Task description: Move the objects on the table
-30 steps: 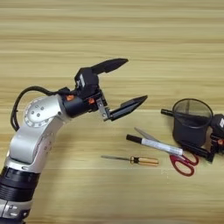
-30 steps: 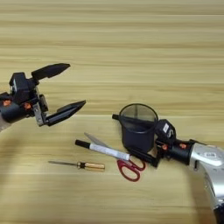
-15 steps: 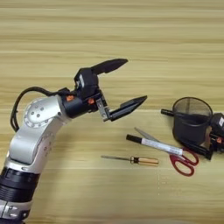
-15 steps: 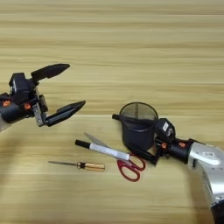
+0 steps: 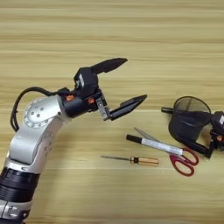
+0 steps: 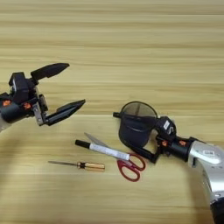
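Between the right gripper's (image 6: 136, 136) fingers stands the black mesh pen cup (image 6: 136, 124), one finger behind it, one in front, opened wide. Just left of those fingers lie the red-handled scissors (image 6: 124, 162), white marker (image 6: 103, 149) and screwdriver (image 6: 83, 165) on the worktop (image 6: 131, 52). The left gripper (image 5: 129, 83) hovers with fingers spread wide, the tools below its lower fingertip.

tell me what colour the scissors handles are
Red. The scissors show best in the right eye view, lying by the pen cup.
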Robot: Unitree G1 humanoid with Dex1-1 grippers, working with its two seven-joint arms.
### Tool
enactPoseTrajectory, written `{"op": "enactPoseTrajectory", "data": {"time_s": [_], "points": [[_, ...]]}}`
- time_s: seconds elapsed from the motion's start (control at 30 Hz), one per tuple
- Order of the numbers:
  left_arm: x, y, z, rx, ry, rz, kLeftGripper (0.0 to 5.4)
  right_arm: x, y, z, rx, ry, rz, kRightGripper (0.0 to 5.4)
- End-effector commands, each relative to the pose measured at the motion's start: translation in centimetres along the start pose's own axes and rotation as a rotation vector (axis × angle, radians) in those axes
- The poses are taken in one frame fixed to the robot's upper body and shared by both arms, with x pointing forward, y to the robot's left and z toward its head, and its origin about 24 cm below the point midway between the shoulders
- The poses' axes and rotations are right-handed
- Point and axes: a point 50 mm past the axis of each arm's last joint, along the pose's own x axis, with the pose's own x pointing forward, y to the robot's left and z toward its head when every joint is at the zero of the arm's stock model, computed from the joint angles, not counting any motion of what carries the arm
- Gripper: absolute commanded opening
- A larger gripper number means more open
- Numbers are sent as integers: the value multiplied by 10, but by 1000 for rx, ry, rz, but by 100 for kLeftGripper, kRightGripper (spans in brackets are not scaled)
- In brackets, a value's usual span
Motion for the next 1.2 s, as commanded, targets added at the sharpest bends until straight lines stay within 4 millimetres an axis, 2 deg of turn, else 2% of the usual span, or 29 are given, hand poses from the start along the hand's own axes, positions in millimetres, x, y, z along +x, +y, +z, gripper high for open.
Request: {"op": "enactPoseTrajectory", "data": {"time_s": [0.03, 0.43, 1.07, 1.2], "points": [[0, 1, 3, 11, -5, 2, 540, 0, -3, 4, -17, -12, -9, 536], [0, 1, 2, 11, -4, 1, 540, -6, -3, 1, 9, -5, 4, 536], [-1, 5, 0, 21, 6, 7, 540, -51, -6, -2, 50, 12, 34, 536], [-1, 5, -1, 25, 11, 8, 540, -60, -7, 5, 25, -14, 39, 536]]}}
